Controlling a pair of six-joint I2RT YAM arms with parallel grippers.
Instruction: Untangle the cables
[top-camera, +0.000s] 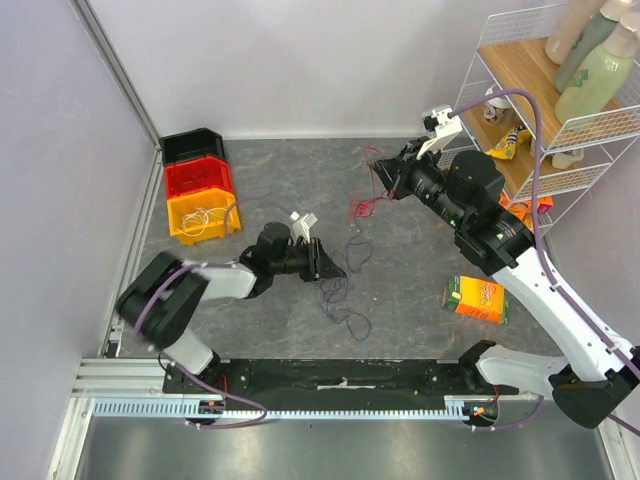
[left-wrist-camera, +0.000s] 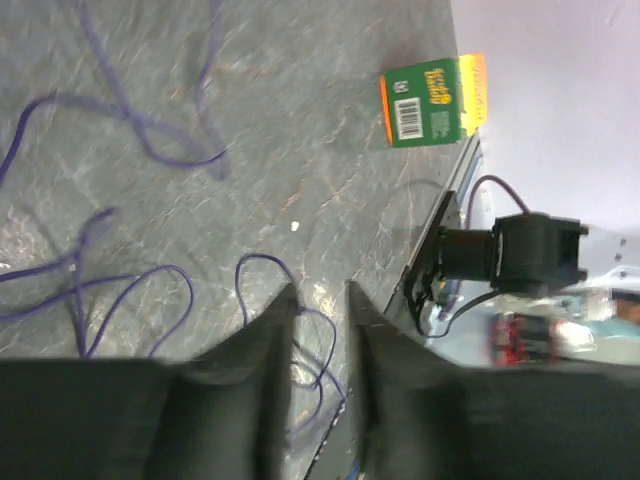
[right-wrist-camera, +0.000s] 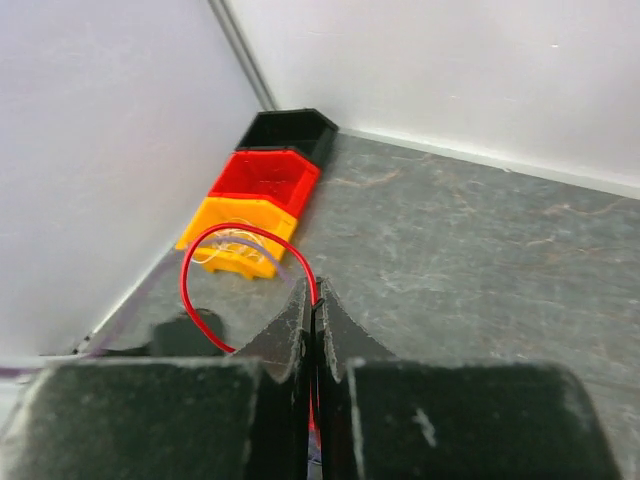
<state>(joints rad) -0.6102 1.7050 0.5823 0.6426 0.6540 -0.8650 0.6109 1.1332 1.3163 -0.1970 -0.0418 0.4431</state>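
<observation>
A red cable (top-camera: 360, 208) hangs in a small bunch at mid-table. My right gripper (top-camera: 380, 170) holds it raised; in the right wrist view the gripper (right-wrist-camera: 313, 290) is shut on the red cable (right-wrist-camera: 200, 240), which loops out to the left. A dark purple-blue cable (top-camera: 345, 295) lies in loose strands on the table. My left gripper (top-camera: 326, 266) is low over it, open. In the left wrist view the gripper (left-wrist-camera: 320, 300) has the purple cable (left-wrist-camera: 150, 135) running under and between its fingers, not gripped. A white cable (top-camera: 205, 218) lies in the yellow bin.
Black (top-camera: 193, 146), red (top-camera: 198, 178) and yellow (top-camera: 202, 215) bins stand in a row at the back left. A green and orange box (top-camera: 477, 298) lies at the right. A wire shelf (top-camera: 545, 110) with bottles stands at the back right.
</observation>
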